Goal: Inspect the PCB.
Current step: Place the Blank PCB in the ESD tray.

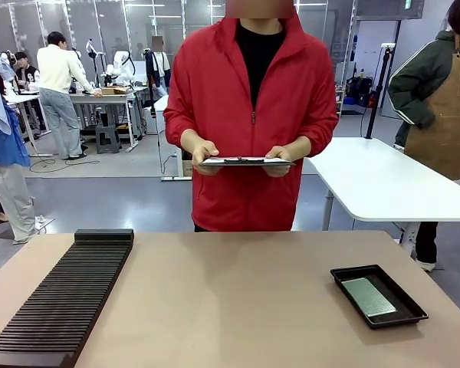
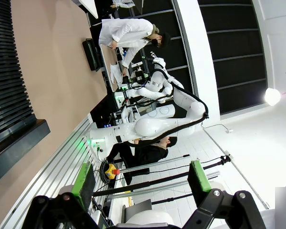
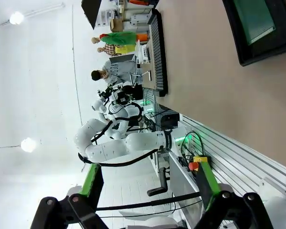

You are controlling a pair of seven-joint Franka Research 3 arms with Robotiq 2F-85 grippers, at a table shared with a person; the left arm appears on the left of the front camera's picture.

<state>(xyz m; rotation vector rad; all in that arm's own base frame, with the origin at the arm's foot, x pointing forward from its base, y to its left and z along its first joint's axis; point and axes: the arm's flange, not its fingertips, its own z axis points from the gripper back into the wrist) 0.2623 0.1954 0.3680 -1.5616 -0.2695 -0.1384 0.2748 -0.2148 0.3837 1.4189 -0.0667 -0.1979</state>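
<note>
Nearby, PCB (image 1: 369,297) lies in black tray (image 1: 345,276), slotted rack (image 1: 61,303) well apart.

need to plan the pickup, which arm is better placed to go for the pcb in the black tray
Right, probably. The PCB lies in the black tray on the robot's right side of the table, and the right wrist view has that tray close. The right gripper is open and empty. The left gripper, also open, faces the slotted rack.

Bare table (image 1: 230,299) between slotted rack (image 1: 61,299) and tray (image 1: 345,277) — open passage; tray walls ring the PCB (image 1: 368,297).
</note>
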